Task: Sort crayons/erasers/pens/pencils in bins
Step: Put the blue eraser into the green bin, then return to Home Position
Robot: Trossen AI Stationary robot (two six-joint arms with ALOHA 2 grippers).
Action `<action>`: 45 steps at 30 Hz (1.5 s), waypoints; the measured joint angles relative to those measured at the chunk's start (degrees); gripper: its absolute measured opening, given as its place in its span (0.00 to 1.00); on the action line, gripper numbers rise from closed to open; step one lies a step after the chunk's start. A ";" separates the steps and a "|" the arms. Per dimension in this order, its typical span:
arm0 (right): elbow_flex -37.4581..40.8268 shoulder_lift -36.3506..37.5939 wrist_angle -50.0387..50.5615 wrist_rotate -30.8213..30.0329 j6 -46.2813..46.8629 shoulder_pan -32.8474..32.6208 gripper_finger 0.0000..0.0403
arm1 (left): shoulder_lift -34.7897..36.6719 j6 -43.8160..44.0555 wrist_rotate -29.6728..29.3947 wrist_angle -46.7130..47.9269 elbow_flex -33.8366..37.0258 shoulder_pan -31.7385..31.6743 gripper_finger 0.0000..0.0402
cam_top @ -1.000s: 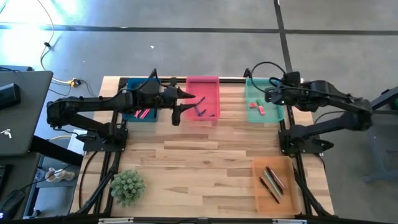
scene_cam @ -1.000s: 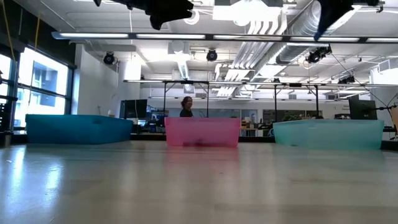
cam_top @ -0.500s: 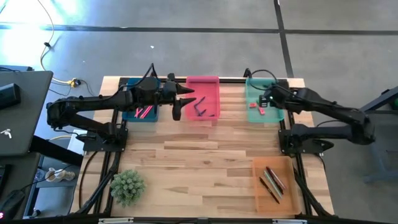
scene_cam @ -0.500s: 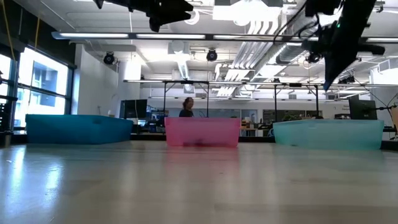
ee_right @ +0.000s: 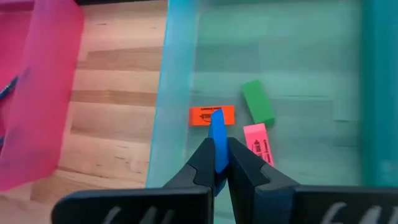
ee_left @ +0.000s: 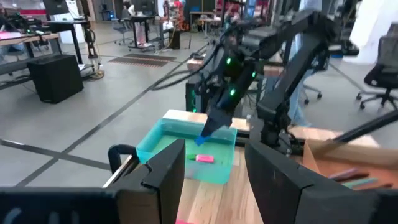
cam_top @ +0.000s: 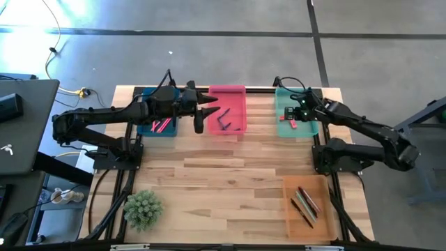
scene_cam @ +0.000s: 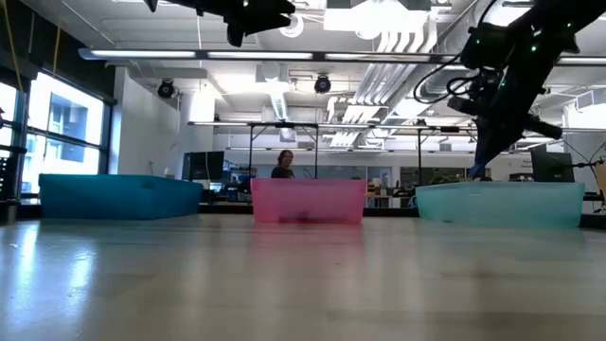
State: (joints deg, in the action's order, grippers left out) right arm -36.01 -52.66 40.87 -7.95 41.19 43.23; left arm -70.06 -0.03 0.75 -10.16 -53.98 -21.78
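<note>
My right gripper (ee_right: 216,160) is shut on a blue eraser (ee_right: 217,138) and hangs over the teal bin (ee_right: 179,74), just above its rim in the low view (scene_cam: 476,170). An orange-red eraser (ee_right: 202,116), a green one (ee_right: 257,102) and a pink one (ee_right: 257,144) lie flat on the bin's floor. My left gripper (cam_top: 203,116) waits open and empty, high up beside the pink bin (cam_top: 237,93). My right gripper pinches the blue eraser's two flat sides (ee_right: 218,149) between its two fingers. Part of the eraser sticks out past the fingertips. The fingers slant down from the table's right side. The eraser is lifted clear, over the teal bin's floor.
The pink bin holds dark pens (cam_top: 223,121). The dark blue bin (cam_top: 148,130) at the far left holds pink-red sticks. An orange bin (cam_top: 289,209) with pencils stands at the near right, a small green plant (cam_top: 143,209) at the near left.
My right gripper has sunk a long way with the blue eraser, from high above the table to just over the teal bin, and has tipped its fingers further downward. It has stayed shut on the eraser.
</note>
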 joint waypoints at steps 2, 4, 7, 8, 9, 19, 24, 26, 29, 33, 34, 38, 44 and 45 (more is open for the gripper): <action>1.19 -0.44 -1.66 1.93 -0.74 1.53 0.01 | 0.00 0.96 0.03 -0.51 0.00 0.04 0.38; 2.20 -1.15 -3.17 4.06 -1.00 2.67 0.01 | 0.00 1.04 0.03 -0.46 0.00 0.04 0.38; 2.79 -2.37 -3.48 5.23 -1.03 3.44 0.01 | 0.00 1.16 0.06 -0.44 0.00 0.04 0.38; 2.89 -2.69 -3.48 5.27 -1.03 3.42 0.01 | 0.00 1.27 0.07 -0.43 0.00 0.05 0.38; 2.93 -3.04 -3.39 5.32 -1.01 3.43 0.01 | 0.00 1.63 0.07 -0.43 0.00 0.06 0.38; 2.93 -6.51 -3.92 6.71 -0.74 3.36 0.09 | 7.75 3.04 0.08 4.48 0.00 0.06 0.38; 2.93 -8.10 -6.35 6.71 0.11 3.36 0.19 | 13.85 3.08 0.07 14.13 -0.02 0.22 0.38; 2.93 -8.14 -7.28 6.69 0.90 3.37 0.24 | 15.42 3.36 0.05 17.37 -0.02 0.63 0.38; 2.93 -8.05 -8.24 6.71 0.80 3.40 0.32 | 17.06 2.99 0.03 20.75 -0.02 1.41 0.38; 2.17 -8.05 -7.08 7.58 0.80 3.40 0.38 | 17.96 2.36 -0.10 22.06 -0.02 2.97 0.38; 1.71 -8.05 -6.87 7.65 0.80 3.33 0.39 | 18.10 2.03 -0.17 22.49 -0.02 3.29 0.38; -0.76 -7.40 -6.11 7.72 0.74 1.78 0.40 | 19.68 2.63 -2.20 22.75 2.38 5.11 0.38; -5.49 -5.41 -6.41 5.25 -0.21 -2.62 0.40 | 25.43 6.39 -4.95 17.52 11.55 7.06 0.38; -6.38 -5.24 -6.79 4.65 -0.27 -3.48 0.40 | 26.67 7.38 -5.00 16.87 12.75 7.19 0.38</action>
State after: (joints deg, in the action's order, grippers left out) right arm -42.39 -57.90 34.08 -3.29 40.93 39.75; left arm -43.39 7.36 -4.25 6.71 -41.22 -14.58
